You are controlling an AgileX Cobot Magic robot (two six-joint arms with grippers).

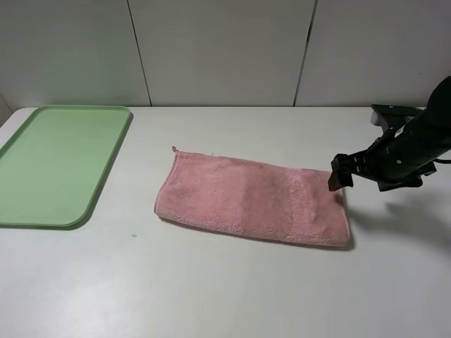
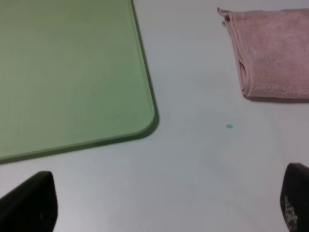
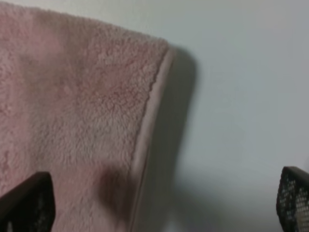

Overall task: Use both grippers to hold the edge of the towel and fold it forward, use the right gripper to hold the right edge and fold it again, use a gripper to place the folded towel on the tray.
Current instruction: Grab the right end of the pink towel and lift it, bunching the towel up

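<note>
1. The towel (image 1: 250, 201) lies flat near the middle of the tabletop (image 1: 225, 296), a little toward its right edge. It is a long doubled band, so the forward fold looks done.
2. The step in hand, as I judge it, is the second fold: taking the right edge (image 3: 147, 135) and carrying it over toward the left end.
3. The right pincer (image 1: 340, 174) hovers at the towel's right end with its jaws spread wide and nothing between them. In its wrist view the stitched hem runs between the two fingertips, one over the pile and one over bare tabletop.
4. To do it well, come straight down so one fingertip lands on the cloth and the other outside the hem. Close on both layers together, not just the top one.
5. Lift only enough to clear the pile, then sweep left parallel to the long sides, so the right end lands square on the left end. The fluffy terry will likely drag and bunch if pulled low.
6. The left pincer (image 2: 161, 205) is spread wide and empty, over bare tabletop near the tray's corner and clear of the towel's left end.
7. The tray (image 1: 56, 162) sits at the far left corner of the tabletop, well apart from the towel, with nothing on it.
8. No brand, label or writing can be read anywhere. The only mark is a small green speck (image 1: 134, 235) on the tabletop.
</note>
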